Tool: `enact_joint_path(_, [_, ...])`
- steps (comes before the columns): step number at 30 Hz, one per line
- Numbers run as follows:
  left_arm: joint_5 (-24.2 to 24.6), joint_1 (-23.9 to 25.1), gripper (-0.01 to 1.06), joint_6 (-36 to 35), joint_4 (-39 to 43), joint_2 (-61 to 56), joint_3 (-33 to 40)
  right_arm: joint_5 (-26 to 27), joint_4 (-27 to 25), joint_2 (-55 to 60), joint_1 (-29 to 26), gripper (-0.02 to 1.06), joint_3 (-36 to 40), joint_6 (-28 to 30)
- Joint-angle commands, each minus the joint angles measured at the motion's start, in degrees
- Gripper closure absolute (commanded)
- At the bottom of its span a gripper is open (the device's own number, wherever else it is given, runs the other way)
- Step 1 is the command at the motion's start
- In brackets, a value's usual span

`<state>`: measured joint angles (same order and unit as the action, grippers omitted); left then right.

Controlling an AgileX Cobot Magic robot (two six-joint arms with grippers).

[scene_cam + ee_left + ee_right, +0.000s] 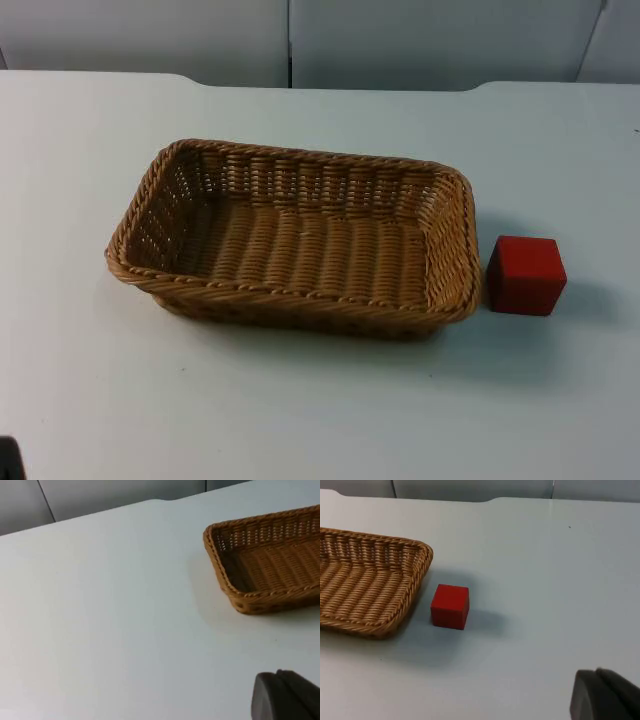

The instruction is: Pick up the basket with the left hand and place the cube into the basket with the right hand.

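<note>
An empty brown wicker basket [300,297] sits flat on the middle of the white table. A red cube [525,275] stands on the table just right of the basket's right rim, apart from it by a narrow gap. The left wrist view looks across bare table at the basket [218,565] from a distance, with the left gripper [287,697] well short of it. In the right wrist view the right gripper [605,695] hangs back from the cube [450,606] and the basket [415,585]. Neither gripper holds anything.
The grey partition wall [290,40] closes off the back of the table. A small dark object [8,458] pokes in at the table's front left. Bare white table surrounds the basket and cube.
</note>
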<state>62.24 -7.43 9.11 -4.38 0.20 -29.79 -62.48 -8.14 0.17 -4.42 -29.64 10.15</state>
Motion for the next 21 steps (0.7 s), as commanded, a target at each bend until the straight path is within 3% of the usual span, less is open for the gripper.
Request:
enact_joint_path(1, [-0.4, -0.3, 1.05, 0.4, 0.4, -0.2, 0.2, 0.1, 0.4, -0.2, -0.4, 1.05, 0.3, 0.4])
enact_joint_path(2, [-2.3, -0.2, 1.05, -4.9, -2.4, 0.0, -0.4, 0.1, 0.4, -0.2, -0.4, 1.05, 0.3, 0.4])
enact_joint_path(8, [-5.7, -0.2, 1.05, -2.5, -10.9, 12.9, -3.6, 0.1, 0.4, -0.2, -0.4, 1.05, 0.3, 0.4])
enact_joint_path(11, [-5.1, -0.2, 1.05, 2.8, -17.8, 25.8, -4.5, 0.1, 0.4, -0.2, -0.4, 1.05, 0.3, 0.4])
enact_joint_path(21, [-10.9, -0.2, 1.01, 15.9, -32.1, 61.7, -5.6, 0.1, 0.4, -0.2, -0.4, 1.05, 0.3, 0.4])
